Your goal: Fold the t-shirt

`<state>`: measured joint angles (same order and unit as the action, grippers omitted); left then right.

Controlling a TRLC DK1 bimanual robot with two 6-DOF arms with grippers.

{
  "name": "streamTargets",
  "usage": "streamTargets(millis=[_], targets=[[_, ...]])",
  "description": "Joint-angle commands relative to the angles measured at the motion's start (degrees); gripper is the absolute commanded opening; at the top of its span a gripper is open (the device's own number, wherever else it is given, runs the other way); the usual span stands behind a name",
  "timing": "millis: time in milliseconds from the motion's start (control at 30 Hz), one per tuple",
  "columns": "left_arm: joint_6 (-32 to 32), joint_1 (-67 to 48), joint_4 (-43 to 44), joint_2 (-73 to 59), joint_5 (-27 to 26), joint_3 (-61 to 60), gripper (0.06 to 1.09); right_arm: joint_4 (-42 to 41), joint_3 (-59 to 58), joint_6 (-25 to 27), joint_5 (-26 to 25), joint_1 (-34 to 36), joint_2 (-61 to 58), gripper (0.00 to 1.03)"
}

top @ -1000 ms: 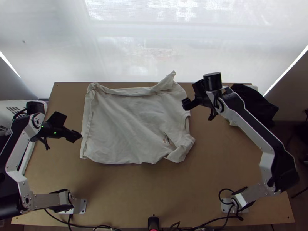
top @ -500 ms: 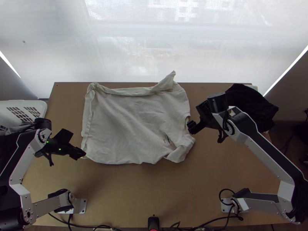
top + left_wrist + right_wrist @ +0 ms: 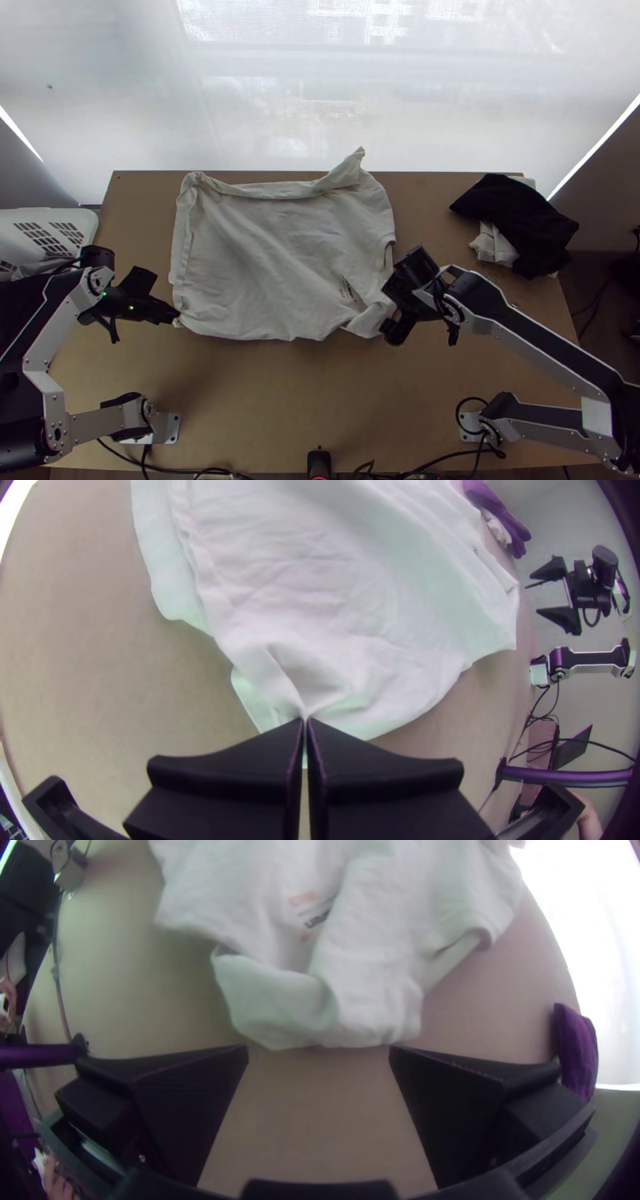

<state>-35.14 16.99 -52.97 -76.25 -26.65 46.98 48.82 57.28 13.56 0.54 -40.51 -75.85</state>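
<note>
With my left claw (image 3: pixel 177 318) I am pinching the near left corner of the t-shirt (image 3: pixel 272 256), its two fingers clamped together on a gathered bit of the cloth. My right claw (image 3: pixel 393 315) is hovering at the shirt's near right end, its fingers well apart, with the rounded edge of the fabric lying just ahead of their tips; I am gripping nothing there.

The shirt is lying spread flat across the far middle of the table (image 3: pixel 304 400), lightly wrinkled. Its far edge is bunching into a long roll, and a pointed bit is sticking out at the far right. A small printed patch is showing toward the right end.

At the far right, a black cloth (image 3: pixel 524 224) is lying partly over a white cloth (image 3: pixel 494 244). A white basket (image 3: pixel 80 220) is standing at the left, beside the table.
</note>
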Motion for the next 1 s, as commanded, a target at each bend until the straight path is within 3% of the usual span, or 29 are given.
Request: streamTargets(millis=[0, 333, 400, 467, 600, 633, 967], targets=[[3.3, -0.2, 0.4, -0.2, -0.9, 3.1, 0.09, 1.0, -3.7, 0.7, 0.1, -7.4, -1.5, 0.98], [9.6, -1.2, 0.3, -0.4, -2.6, 10.7, 0.09, -9.0, -3.0, -1.0, 0.3, -10.9, -10.5, 0.97], [11.1, -1.8, 0.3, -0.8, -2.7, 12.9, 0.09, -12.0, -3.0, -1.5, 0.3, -10.8, -12.8, 0.88], [12.5, -2.1, 0.3, -1.4, -2.7, 15.1, 0.09, -14.2, -2.7, -2.0, 0.3, -10.4, -15.1, 0.71], [14.6, -2.0, 0.4, -2.9, -3.0, 19.4, 0.09, -17.9, -2.4, -1.5, 0.2, -8.0, -16.4, 0.12], [14.7, -2.0, 0.4, -3.1, -3.0, 20.3, 0.09, -18.1, -2.0, -1.4, 0.2, -6.8, -16.4, 0.02], [18.4, -2.0, 0.8, -9.2, -3.1, 31.2, 0.09, -17.7, 11.0, 0.4, 0.3, 6.1, -15.8, 0.03]])
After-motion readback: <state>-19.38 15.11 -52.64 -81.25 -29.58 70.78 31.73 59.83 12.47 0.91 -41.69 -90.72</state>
